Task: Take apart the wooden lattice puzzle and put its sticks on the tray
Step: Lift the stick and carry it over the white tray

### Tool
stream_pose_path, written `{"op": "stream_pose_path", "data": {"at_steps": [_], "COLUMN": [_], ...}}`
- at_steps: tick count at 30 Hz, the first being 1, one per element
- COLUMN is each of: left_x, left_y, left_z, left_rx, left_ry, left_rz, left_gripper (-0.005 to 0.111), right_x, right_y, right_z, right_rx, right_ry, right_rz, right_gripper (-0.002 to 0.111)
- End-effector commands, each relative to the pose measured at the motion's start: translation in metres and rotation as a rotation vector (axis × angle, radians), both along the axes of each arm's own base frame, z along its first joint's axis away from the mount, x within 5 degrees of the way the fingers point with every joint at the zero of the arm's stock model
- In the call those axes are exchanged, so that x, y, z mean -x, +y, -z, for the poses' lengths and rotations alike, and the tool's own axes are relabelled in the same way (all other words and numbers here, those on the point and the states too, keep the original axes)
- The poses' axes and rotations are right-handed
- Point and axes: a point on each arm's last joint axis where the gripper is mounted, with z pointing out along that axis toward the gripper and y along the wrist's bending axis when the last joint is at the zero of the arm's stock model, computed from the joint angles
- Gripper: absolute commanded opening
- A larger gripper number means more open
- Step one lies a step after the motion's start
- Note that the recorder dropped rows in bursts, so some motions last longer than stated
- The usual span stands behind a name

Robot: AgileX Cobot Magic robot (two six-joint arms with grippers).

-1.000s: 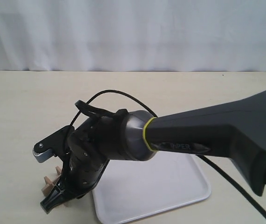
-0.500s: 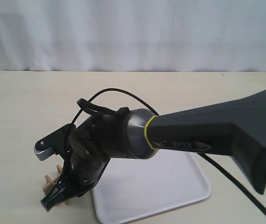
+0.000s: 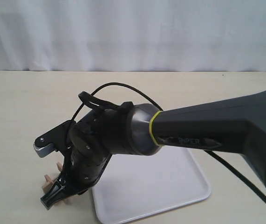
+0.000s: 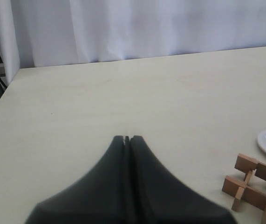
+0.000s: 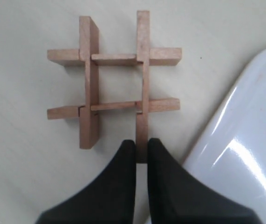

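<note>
Wood puzzle beside tray rim; right hand pinches stick end; left hand closed.

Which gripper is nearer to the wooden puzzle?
Right. The right gripper pinches the end of one stick of the puzzle; the left gripper hangs shut, apart from it.

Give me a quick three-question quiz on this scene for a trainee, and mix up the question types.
1. Where does the wooden lattice puzzle lie relative to the tray?
2. The right pincer is shut on: A) the end of one stick, B) the tray's rim, C) nothing.
3. True or false: the left pincer holds a stick.
Key: 1. On the table, beside the tray, still assembled. 2. A. 3. False; it is shut and empty.
</note>
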Motion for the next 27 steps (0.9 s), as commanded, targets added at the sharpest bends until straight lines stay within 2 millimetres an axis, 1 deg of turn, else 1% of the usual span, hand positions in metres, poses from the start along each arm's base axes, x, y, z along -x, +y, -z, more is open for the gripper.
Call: {"op": "stream_pose_path", "data": {"at_steps": [1, 9, 12, 14, 18, 27], "left_x": [0.000, 0.000, 0.000, 0.000, 0.000, 0.000], "left_y": [0.000, 0.000, 0.000, 0.000, 0.000, 0.000], "left_z": [-0.001, -0.001, -0.001, -0.001, -0.001, -0.001], "left_rx": [0.002, 0.002, 0.002, 0.002, 0.002, 0.002], "left_ry": [-0.014, -0.014, -0.014, -0.014, -0.014, -0.014], "left_rz": [0.002, 0.002, 0.002, 0.002, 0.002, 0.002], "left_gripper": [0.000, 0.000, 0.000, 0.000, 0.000, 0.000], "right_x": [-0.002, 0.000, -0.002, -0.006, -0.015, -0.027], "right_y": [-0.002, -0.008, -0.017, -0.026, -0.044, -0.081], "right_z": [-0.014, -0.050, -0.058, -0.061, -0.059, -0.031], "right_rx": [-0.016, -0.051, -0.012, 0.016, 0.054, 0.121], "right_ry": [-0.022, -0.085, -0.084, -0.065, -0.039, 0.000], "right_rz": [0.004, -0.011, -0.007, 0.017, 0.057, 0.122], "right_gripper": [0.004, 0.004, 0.004, 0.004, 0.004, 0.004]}}
